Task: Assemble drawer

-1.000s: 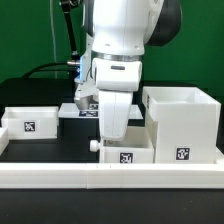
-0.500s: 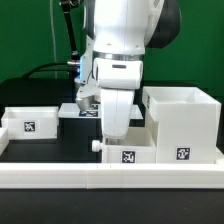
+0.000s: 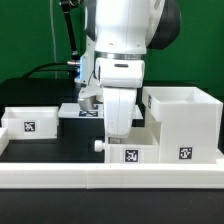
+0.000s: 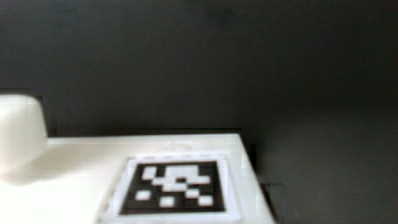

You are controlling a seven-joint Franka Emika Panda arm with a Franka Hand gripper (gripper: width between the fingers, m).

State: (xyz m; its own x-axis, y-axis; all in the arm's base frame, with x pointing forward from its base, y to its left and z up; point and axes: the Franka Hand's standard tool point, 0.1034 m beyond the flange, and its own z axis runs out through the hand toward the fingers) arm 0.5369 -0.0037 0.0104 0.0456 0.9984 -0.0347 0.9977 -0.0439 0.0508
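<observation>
I see low white plastic tray drawer shifted toward tall white cube housing | insertion nearing, I judge | gripper hold: cannot tell

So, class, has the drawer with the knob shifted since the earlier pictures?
Yes. The drawer has slid toward the exterior view's right, closer to the housing, which has also shifted slightly.

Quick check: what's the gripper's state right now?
Gripper: cannot be told; its fingertips are down at the drawer, hidden by the wall, and the wrist view shows only one finger.
</observation>
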